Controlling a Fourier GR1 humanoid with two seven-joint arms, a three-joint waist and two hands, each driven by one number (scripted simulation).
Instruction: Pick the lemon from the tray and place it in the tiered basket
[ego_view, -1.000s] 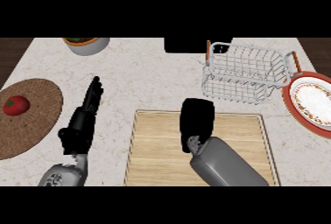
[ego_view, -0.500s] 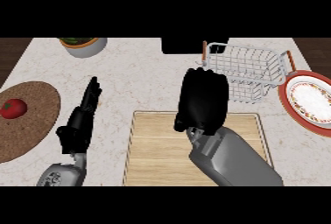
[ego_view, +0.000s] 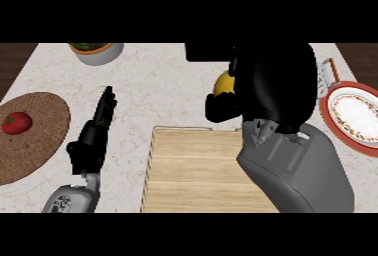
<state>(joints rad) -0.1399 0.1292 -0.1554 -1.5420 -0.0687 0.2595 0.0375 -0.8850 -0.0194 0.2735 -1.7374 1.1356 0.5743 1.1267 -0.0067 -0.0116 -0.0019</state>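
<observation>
My right hand (ego_view: 269, 85) is raised high and close to the view, beyond the far edge of the wooden tray (ego_view: 199, 175). Its fingers and thumb curl round the yellow lemon (ego_view: 224, 84), of which only a sliver shows at the hand's left side. The hand and forearm hide nearly all of the wire tiered basket (ego_view: 323, 75); only a bit of wire shows at its right. My left hand (ego_view: 92, 137) rests open on the counter left of the tray, fingers straight and pointing away.
A red tomato (ego_view: 16, 122) lies on a round brown mat (ego_view: 33, 135) at the left. A potted plant stands at the back left. A red-rimmed plate (ego_view: 354, 117) sits at the right edge.
My right hand has risen from the tray with the lemon and moved away and towards the view, now covering the basket. The left hand has stayed put.
</observation>
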